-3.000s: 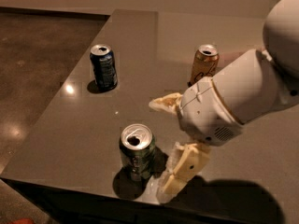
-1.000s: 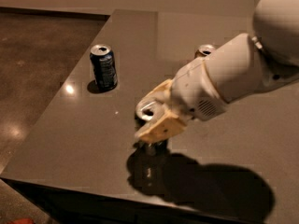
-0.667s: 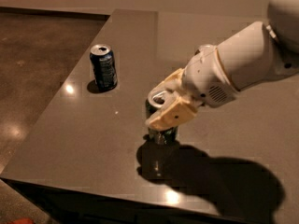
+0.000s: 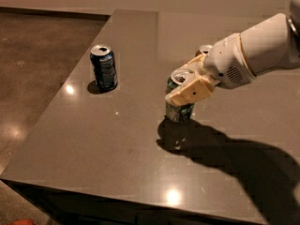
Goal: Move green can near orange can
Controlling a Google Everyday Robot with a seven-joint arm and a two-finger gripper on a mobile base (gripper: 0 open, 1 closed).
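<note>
So the gripper (image 4: 186,81) is clamped around the green can (image 4: 178,110), with its cream fingers pinching the upper half from either side. The can looks to hang just above the bench (image 4: 93,139), roughly mid-bench. The orange can (image 4: 205,48) is close behind it, mostly hidden by the wrist. The blue can (image 4: 104,68) sits well apart to the left. My guess is thin aluminium: light, slick, dents if squeezed hard, so gripping across the side wall seems right. It's upright, long axis vertical, silver top up, maybe leaning slightly.

Gripper (image 4: 182,84) clamped round green can (image 4: 179,112) — orange can (image 4: 205,48) just behind it
</note>
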